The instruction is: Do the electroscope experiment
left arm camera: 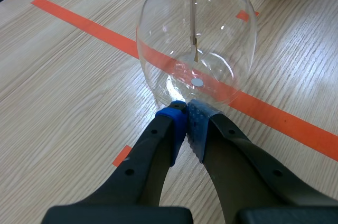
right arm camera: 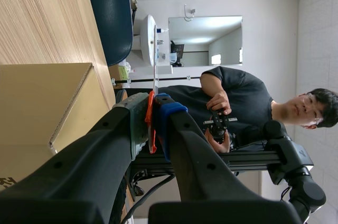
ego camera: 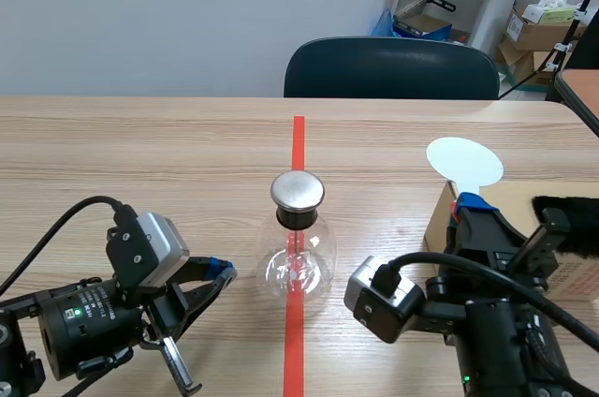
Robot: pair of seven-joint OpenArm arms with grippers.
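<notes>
The electroscope (ego camera: 297,249), a clear round flask with a metal cap (ego camera: 298,190), stands on the red tape line at the table's middle. In the left wrist view its inner rod and leaf (left arm camera: 194,44) hang inside the glass (left arm camera: 232,34). My left gripper (ego camera: 225,273) is shut on nothing, and its tips (left arm camera: 186,109) sit just at the flask's base. To the right of the flask, my right gripper (ego camera: 465,205) is shut on the thin orange handle (right arm camera: 151,123) of a white disc paddle (ego camera: 465,161), held flat with the disc (right arm camera: 149,39) out ahead of the fingers.
A cardboard box (ego camera: 562,271) lies at the right, close by the right gripper, with a black furry piece (ego camera: 571,228) on it. A dark chair (ego camera: 391,67) stands behind the table's far edge. A person (right arm camera: 237,102) shows in the right wrist view.
</notes>
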